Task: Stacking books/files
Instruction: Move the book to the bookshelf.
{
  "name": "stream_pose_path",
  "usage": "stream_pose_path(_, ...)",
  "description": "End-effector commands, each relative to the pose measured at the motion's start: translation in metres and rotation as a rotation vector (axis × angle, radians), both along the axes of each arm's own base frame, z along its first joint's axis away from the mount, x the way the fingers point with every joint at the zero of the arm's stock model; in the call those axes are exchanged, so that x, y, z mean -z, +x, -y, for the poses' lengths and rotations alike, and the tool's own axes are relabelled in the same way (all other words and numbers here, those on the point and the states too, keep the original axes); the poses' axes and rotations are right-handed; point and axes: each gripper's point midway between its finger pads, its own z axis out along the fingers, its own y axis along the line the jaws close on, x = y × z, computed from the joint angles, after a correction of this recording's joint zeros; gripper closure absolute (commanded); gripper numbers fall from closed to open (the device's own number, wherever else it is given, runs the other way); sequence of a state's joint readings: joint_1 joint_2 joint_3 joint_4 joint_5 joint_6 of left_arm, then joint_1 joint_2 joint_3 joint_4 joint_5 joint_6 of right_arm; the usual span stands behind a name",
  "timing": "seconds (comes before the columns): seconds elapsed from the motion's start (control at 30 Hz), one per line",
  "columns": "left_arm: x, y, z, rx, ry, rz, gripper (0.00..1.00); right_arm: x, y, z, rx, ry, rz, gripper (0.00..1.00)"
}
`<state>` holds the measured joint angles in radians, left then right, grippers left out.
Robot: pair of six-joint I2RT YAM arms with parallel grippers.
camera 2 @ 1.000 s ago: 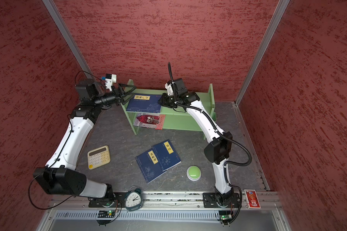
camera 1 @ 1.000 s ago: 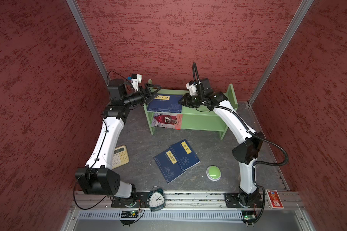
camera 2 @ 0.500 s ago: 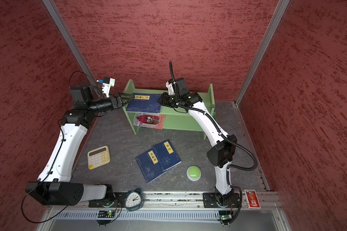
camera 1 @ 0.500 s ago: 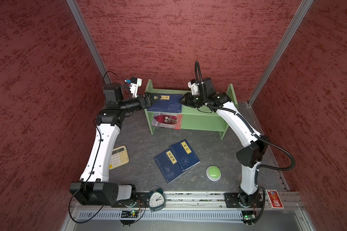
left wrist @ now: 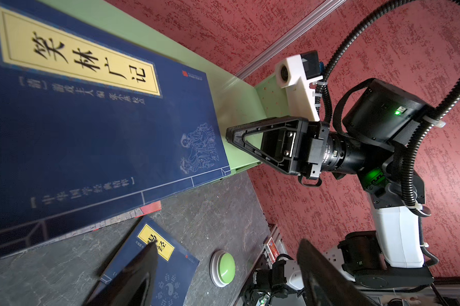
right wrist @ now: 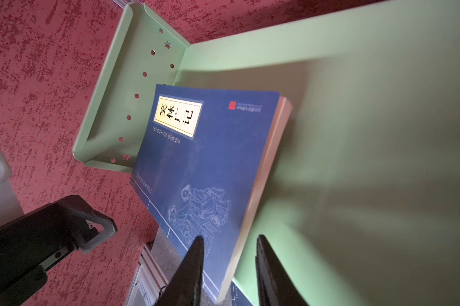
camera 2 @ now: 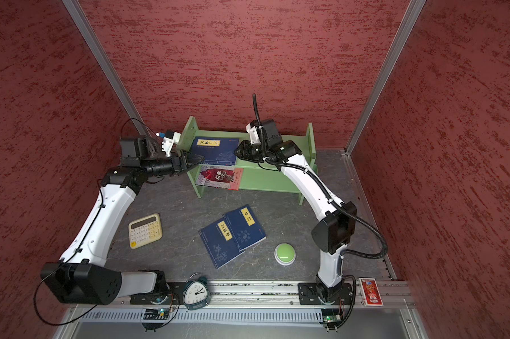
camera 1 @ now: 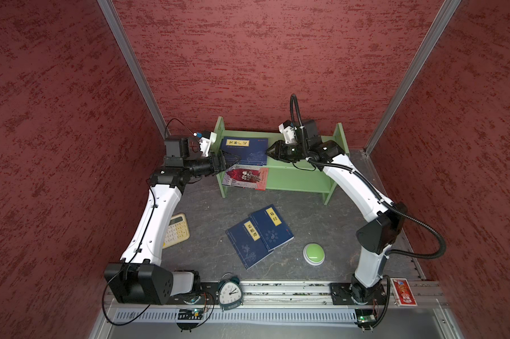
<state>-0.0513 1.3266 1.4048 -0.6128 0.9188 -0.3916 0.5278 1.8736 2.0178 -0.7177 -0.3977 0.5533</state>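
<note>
Found a navy book [camera 1: 245, 150] with a yellow title label lying flat on the top board of the green shelf [camera 1: 302, 176], toward its left end. Noted the red-and-white book [camera 1: 246, 177] on the lower board, just below the navy book. Spotted two more on the dark table [camera 1: 206, 205], well apart from the shelf: a front navy book [camera 1: 248, 243] and a rear navy book [camera 1: 274, 226], side by side with edges meeting, between the cream calculator [camera 2: 145, 231] and the green button [camera 1: 314, 253]. Saw the left gripper [camera 1: 236, 159] at the navy book's near left corner, jaws spread wide and empty. Saw the right gripper [camera 1: 267, 152] at the same book's right edge, jaws parted by a modest gap, page edge running between the fingers [right wrist: 194, 265] in the right wrist view; made out no clamp on it.
</note>
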Motion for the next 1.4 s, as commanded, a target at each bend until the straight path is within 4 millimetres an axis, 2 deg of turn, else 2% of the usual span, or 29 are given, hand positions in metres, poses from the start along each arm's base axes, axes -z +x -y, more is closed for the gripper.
stream_pose_path(0.0,0.001,0.0,0.006,-0.014,0.026,0.01,0.17,-0.01,-0.001,-0.008,-0.026,0.046,0.033,0.66)
stream_pose_path(0.27,0.007,0.015,0.003,-0.071,0.028,-0.007,0.17,-0.002,-0.001,-0.01,-0.029,0.056,0.021,0.67)
stream_pose_path(0.6,0.005,0.015,0.003,-0.066,0.017,-0.011,0.17,-0.002,-0.001,-0.014,-0.045,0.073,0.018,0.75)
stream_pose_path(0.83,0.009,0.005,0.008,-0.024,-0.009,-0.045,0.17,-0.002,0.0,-0.015,-0.049,0.079,0.013,0.76)
stream_pose_path(1.13,0.02,0.015,-0.001,-0.066,0.014,-0.045,0.17,-0.001,0.002,-0.018,-0.056,0.084,0.012,0.76)
stream_pose_path(1.37,0.013,0.019,-0.006,-0.084,0.01,-0.02,0.17,-0.002,0.003,-0.02,-0.061,0.09,0.012,0.77)
